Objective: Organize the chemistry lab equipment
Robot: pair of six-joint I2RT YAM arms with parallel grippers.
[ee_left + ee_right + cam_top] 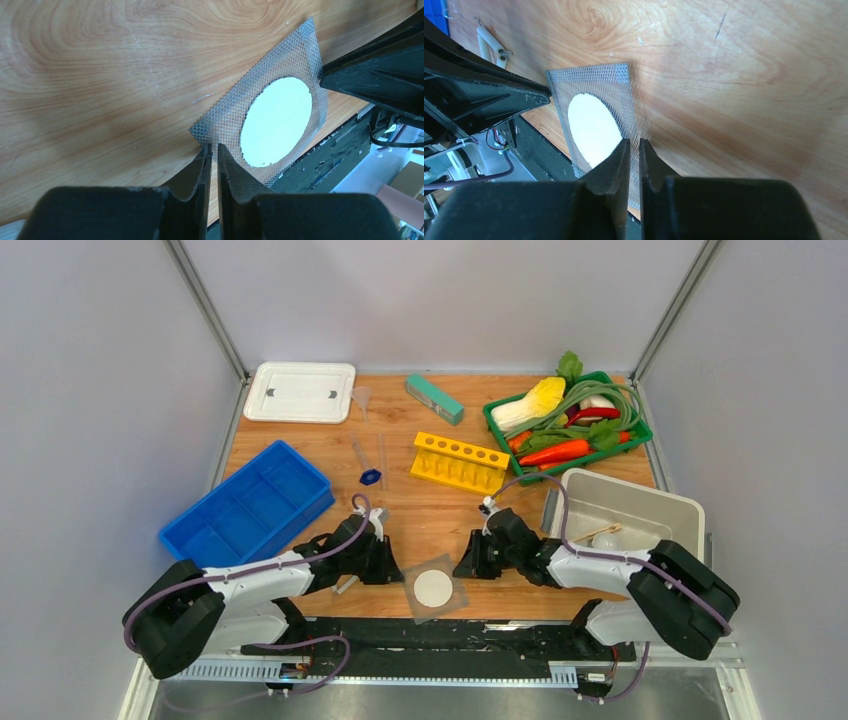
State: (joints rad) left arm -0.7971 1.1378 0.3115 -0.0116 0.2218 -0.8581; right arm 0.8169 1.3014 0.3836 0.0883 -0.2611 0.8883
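Jaws nearly closed on the left gripper [212, 146], only a slim gap, nipping the edge of the grey wire mesh square [277, 120] with its white round centre, just beside a corner. Likewise drawn almost together on the right gripper [635, 141], poised at the opposite edge, mesh running into the gap. Sits at lower centre of the top view, between both grippers, jutting past the near edge of the wooden table [420, 520]. Farther up: yellow holed rack [459, 462] at centre, blue cap [371, 477] left of it. White pipe-clay triangle [491, 45] at upper left of the right wrist view.
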